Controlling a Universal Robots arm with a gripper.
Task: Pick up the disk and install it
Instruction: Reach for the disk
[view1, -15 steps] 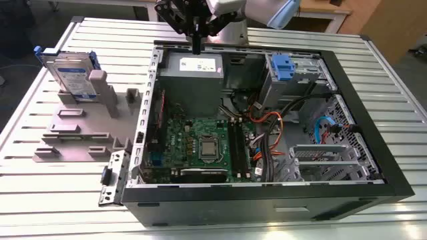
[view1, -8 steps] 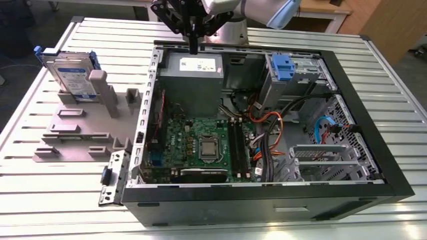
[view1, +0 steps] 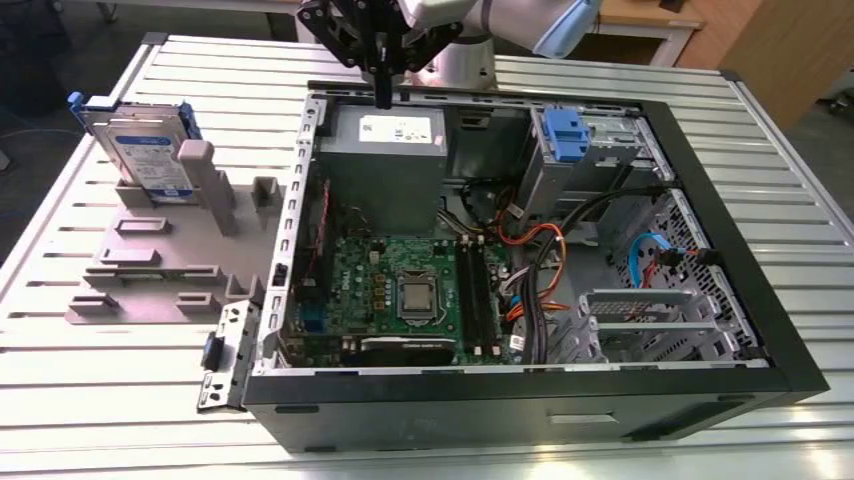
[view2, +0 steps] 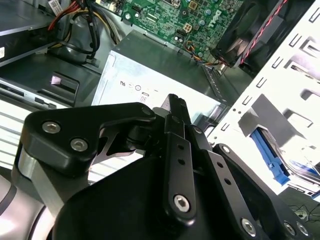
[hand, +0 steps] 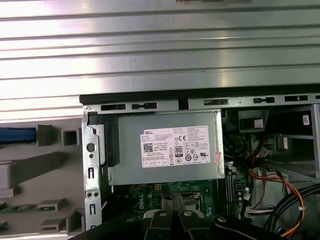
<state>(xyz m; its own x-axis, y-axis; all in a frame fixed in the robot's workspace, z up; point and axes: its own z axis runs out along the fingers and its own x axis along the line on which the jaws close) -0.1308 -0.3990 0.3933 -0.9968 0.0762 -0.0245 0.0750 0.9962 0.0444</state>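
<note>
The disk (view1: 140, 152), a silver drive with a white-and-blue label in a blue frame, stands on edge in a grey holder (view1: 147, 270) on the table, at the exterior view's left of the open computer case (view1: 747, 300). Its blue frame also shows in the second wrist view (view2: 270, 156) and as a blue strip in the first wrist view (hand: 17, 135). My gripper (view1: 384, 96) hangs over the case's back edge, above the grey power supply box (view1: 387, 150). Its black fingers (view2: 176, 107) are shut together on nothing, well apart from the disk.
Inside the case lie the green motherboard (view1: 400, 290), orange and black cables (view1: 547, 250) and a metal drive cage with a blue carrier (view1: 565, 135). The slatted metal table (view1: 134, 400) runs all round. The case's perforated side wall (view2: 290, 65) stands between gripper and holder.
</note>
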